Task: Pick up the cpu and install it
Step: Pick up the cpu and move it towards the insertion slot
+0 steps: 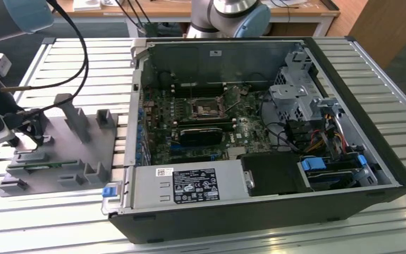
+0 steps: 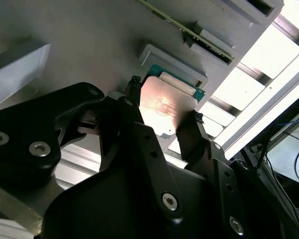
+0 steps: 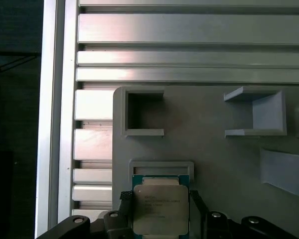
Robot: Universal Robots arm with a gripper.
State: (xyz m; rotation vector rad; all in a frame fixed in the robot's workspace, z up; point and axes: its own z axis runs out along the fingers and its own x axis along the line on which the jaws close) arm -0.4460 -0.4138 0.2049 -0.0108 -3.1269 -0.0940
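Straddling the cpu (image 3: 159,211), the gripper (image 3: 160,195) sets one black finger against each of two opposite edges, which reads as a pinch on the chip. The cpu lies flat in its pocket on the grey fixture tray (image 3: 214,144), on the slatted counter (image 1: 69,58) at the exterior view's left, well apart from the open computer case (image 1: 393,159).

Progress, as judged: grasp stage only. The chip is not yet lifted, and the carry and seating in the socket (image 1: 206,109) are undone.

Writing: faint print on the cpu's metal top and a white label (image 1: 192,185) on the power supply, neither readable.
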